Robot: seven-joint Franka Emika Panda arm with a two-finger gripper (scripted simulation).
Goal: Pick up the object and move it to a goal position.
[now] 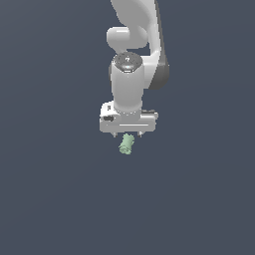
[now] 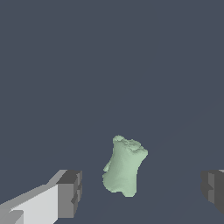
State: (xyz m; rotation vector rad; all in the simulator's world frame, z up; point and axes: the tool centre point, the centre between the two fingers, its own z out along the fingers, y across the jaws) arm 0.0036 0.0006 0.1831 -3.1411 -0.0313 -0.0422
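Observation:
The object (image 1: pixel 127 144) is a small pale mint-green lumpy piece lying on the dark grey floor, just below the white hand in the exterior view. In the wrist view the object (image 2: pixel 124 166) shows bumpy ridges on its wider end and lies between the two fingers, touching neither. My gripper (image 1: pixel 127 134) hangs directly over it and is open. Its dark pads (image 2: pixel 71 194) stand wide apart on either side of the object. In the exterior view only the fingertips poke out under the hand.
The white arm (image 1: pixel 134 55) rises from the hand toward the top of the exterior view. The plain dark grey floor (image 1: pixel 55 189) spreads all around.

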